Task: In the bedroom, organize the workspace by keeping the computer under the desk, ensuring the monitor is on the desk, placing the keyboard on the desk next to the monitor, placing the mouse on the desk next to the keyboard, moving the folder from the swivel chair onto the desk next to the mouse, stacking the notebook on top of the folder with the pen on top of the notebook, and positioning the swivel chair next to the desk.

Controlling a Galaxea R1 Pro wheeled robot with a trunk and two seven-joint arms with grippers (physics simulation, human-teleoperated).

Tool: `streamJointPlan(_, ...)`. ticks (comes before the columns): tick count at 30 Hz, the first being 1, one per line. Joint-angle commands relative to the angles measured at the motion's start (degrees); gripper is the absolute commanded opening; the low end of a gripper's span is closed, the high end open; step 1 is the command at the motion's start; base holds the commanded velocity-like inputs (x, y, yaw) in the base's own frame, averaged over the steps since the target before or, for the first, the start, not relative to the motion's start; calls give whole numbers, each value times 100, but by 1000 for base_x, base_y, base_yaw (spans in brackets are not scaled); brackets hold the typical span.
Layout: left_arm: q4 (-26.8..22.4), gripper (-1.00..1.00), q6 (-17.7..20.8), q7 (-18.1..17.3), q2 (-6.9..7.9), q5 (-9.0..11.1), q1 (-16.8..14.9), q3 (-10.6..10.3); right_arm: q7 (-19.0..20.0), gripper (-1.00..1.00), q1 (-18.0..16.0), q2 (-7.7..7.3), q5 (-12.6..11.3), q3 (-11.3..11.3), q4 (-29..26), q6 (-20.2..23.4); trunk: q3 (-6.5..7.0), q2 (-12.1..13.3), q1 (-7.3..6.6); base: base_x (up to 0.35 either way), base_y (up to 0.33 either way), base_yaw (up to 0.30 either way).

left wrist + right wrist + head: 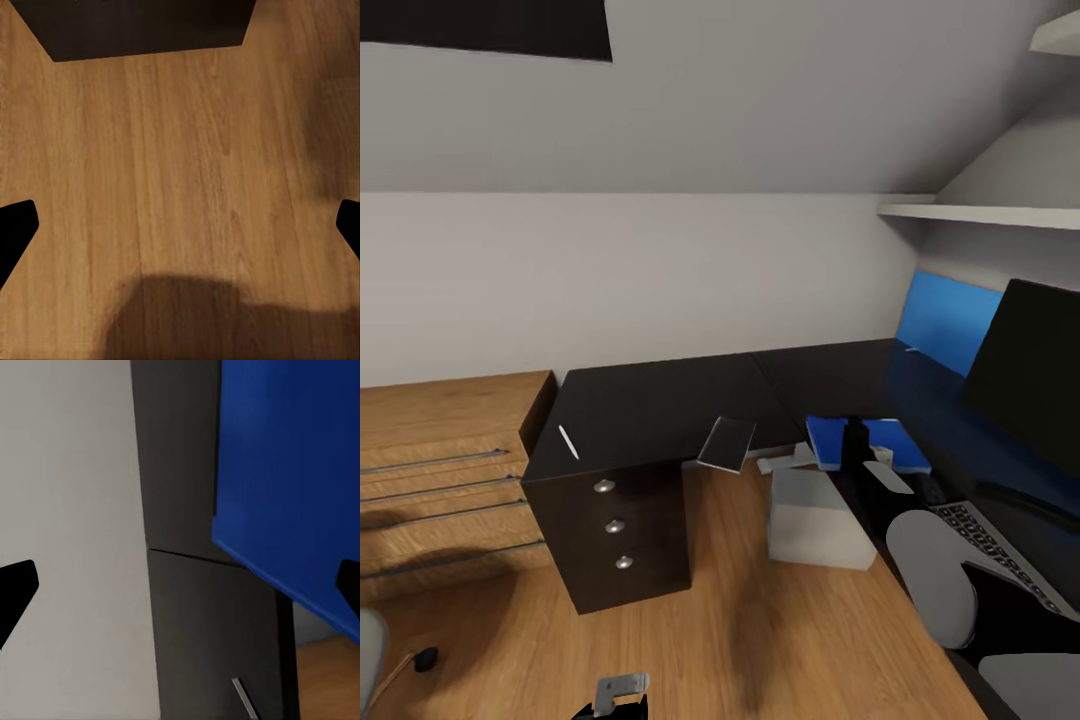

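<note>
Head view first: folder lies on the black bench near the monitor, notebook overhanging its edge, pen apart. Left claw spread open above floor. Right claw open, empty, over the folder.

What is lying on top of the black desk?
On the desk lie the pen, the notebook overhanging its edge, the blue folder, the keyboard and the monitor. The right arm hides part of the folder.

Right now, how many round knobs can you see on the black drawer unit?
3, in a column down the drawer unit front: top knob, middle knob, bottom knob. The unit's other faces are turned away, so more could be hidden.
</note>
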Motion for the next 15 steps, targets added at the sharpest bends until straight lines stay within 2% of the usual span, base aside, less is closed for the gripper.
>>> streamJointPlan(1,-23,100,-31,39,4,28,-11,-48,35,100,-5,2,-61,-3,9,-18,13,38,-23,0,0,0)
streamJointPlan(15,-16,100,-24,39,4,31,-11,-48,51,100,-5,9,-64,-3,14,-13,264,600,-330,0,0,0)
